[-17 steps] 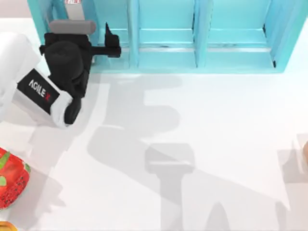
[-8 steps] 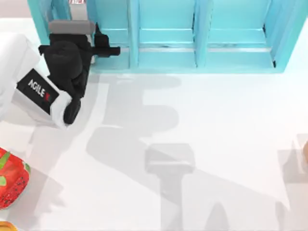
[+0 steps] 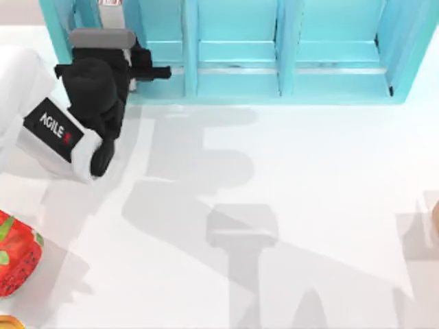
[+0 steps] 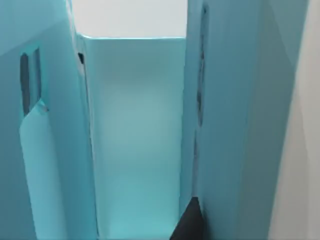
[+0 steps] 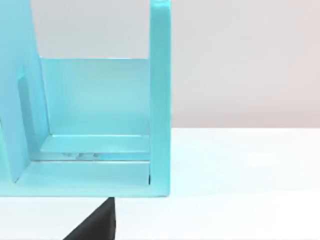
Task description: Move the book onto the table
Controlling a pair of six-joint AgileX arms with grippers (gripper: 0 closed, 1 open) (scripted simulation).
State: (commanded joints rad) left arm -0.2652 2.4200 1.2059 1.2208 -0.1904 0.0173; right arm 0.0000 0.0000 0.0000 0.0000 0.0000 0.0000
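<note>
- A red, strawberry-like object (image 3: 15,255) lies at the lower left of the top view, with a yellow scrap (image 3: 7,322) below it at the frame's edge. A brownish object (image 3: 434,214) is cut off at the right edge.
- The left gripper (image 3: 149,69) is at the upper left, at the mouth of the leftmost compartment of the shelf (image 3: 288,75). The black arm behind it covers part of that opening. Whether its grip is released or clenched cannot be told.
- The right gripper (image 5: 97,222) faces the shelf's end compartment. Its grip cannot be told either.
- The shelf runs along the top edge. Its middle and right compartments look bare.
- The book, white with red at its top, can be told apart from the teal shelf walls in the leftmost compartment.
- The table (image 3: 309,178) is glossy white and crossed by grey shadows.
</note>
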